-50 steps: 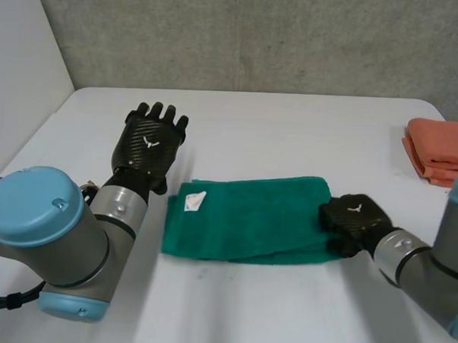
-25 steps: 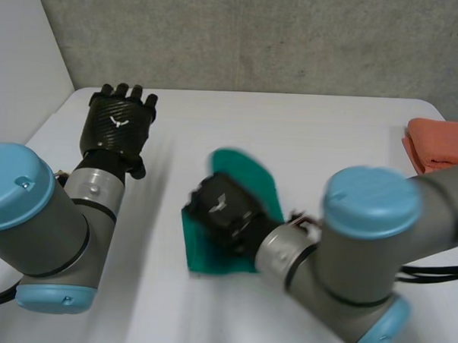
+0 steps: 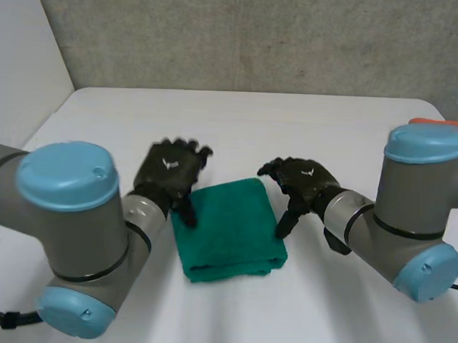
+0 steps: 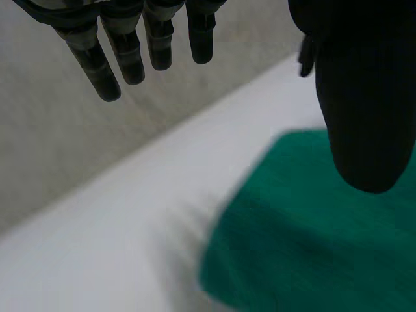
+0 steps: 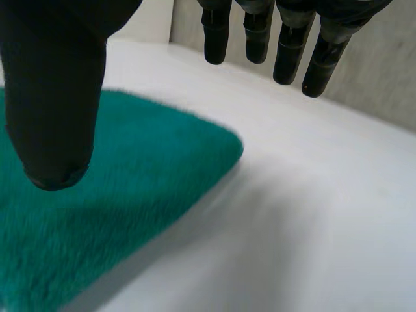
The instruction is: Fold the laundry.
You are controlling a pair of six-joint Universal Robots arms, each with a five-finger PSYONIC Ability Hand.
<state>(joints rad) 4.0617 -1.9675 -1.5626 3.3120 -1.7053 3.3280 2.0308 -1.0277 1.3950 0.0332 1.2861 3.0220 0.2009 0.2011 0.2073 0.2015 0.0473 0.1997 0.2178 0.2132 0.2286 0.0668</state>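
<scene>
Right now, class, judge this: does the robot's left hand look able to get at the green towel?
Probably yes. The left hand hangs open at one edge of the green towel, thumb over the cloth, and nothing lies between them.

One green towel, one orange cloth — one white table

Right hand spread loose, holding nothing. Thumb hangs over green towel; contact can't be told. Straight fingers reach past the towel's rounded corner, above bare white table. Towel lies flat on the table. Grey wall behind.
</scene>
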